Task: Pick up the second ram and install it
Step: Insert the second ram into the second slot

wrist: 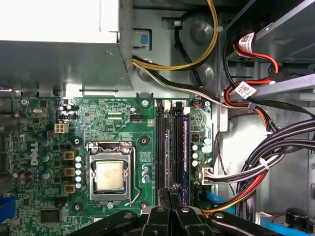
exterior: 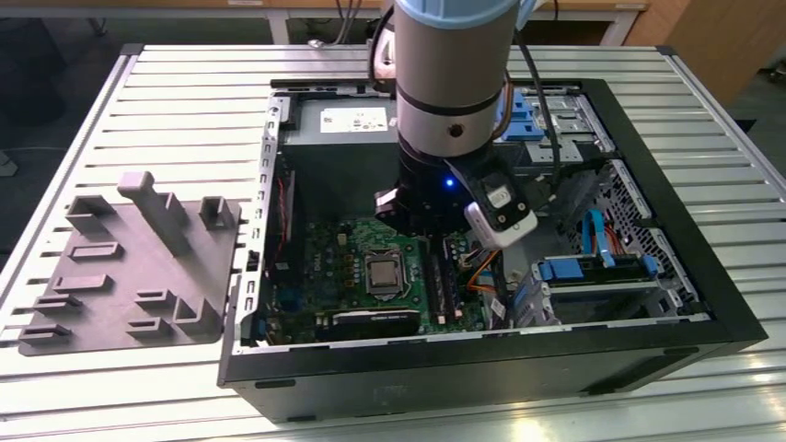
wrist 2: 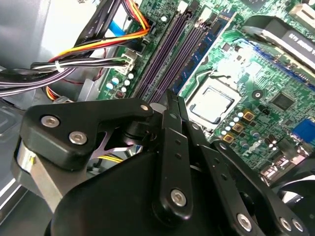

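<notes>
Arm down inside the open PC case point(exterior: 724, 304), centre of the exterior view. Gripper point(wrist: 170, 192) low over the motherboard's point(wrist: 118, 123) memory slots point(wrist: 161, 147), beside the CPU socket point(wrist: 109, 174). Fingers point(wrist 2: 173, 105) together, tips meeting above the slots; nothing seen between them. One ram point(wrist: 185, 147) sits upright in a slot. Grey tray point(exterior: 123, 267) on the table point(exterior: 184, 92) at frame left, no ram seen on it.

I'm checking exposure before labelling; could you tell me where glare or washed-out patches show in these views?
First wrist view: the power supply is blown out white. Second wrist view: glare bleaches the board beside the CPU. Exterior view: evenly lit, case interior darker.
</notes>
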Tool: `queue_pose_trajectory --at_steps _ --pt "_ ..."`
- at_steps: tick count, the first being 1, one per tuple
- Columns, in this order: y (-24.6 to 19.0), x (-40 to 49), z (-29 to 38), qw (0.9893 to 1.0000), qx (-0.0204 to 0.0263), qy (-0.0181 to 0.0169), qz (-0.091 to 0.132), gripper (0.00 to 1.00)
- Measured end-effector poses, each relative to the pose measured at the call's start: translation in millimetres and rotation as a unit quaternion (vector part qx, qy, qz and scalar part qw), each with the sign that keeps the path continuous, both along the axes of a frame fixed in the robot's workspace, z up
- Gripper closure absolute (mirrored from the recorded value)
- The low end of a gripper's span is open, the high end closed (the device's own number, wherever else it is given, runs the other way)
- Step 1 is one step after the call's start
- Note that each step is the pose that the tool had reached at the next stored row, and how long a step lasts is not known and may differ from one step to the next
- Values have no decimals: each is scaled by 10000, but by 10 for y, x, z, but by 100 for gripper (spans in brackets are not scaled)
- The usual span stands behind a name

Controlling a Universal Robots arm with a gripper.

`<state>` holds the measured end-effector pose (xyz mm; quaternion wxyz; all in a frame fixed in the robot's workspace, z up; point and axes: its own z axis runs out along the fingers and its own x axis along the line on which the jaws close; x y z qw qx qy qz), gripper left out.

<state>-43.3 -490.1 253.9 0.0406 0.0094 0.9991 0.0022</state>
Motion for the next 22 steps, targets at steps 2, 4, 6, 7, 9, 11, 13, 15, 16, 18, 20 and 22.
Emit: queue_pose_trajectory --at_steps 2,4,6,7,9,11,13,15,16,18,20,22 --pt "1 4 -7 10000 14 0 5 88" --pt "3 8 -13 10000 31 0 19 88" --pt "3 13 -19 10000 57 0 34 88" --pt "3 15 -22 10000 68 0 39 88" --pt "3 18 -32 10000 75 -1 40 88" --pt "3 20 -45 10000 84 0 41 88" --pt "3 21 -61 9999 97 0 40 88" --pt "3 22 -75 9999 108 0 41 88" --pt "3 22 -83 9999 112 -1 40 88" --pt "3 23 -98 9999 118 0 40 88" --pt "3 24 -116 9999 123 0 40 88" --pt "3 24 -132 9999 129 0 40 88"
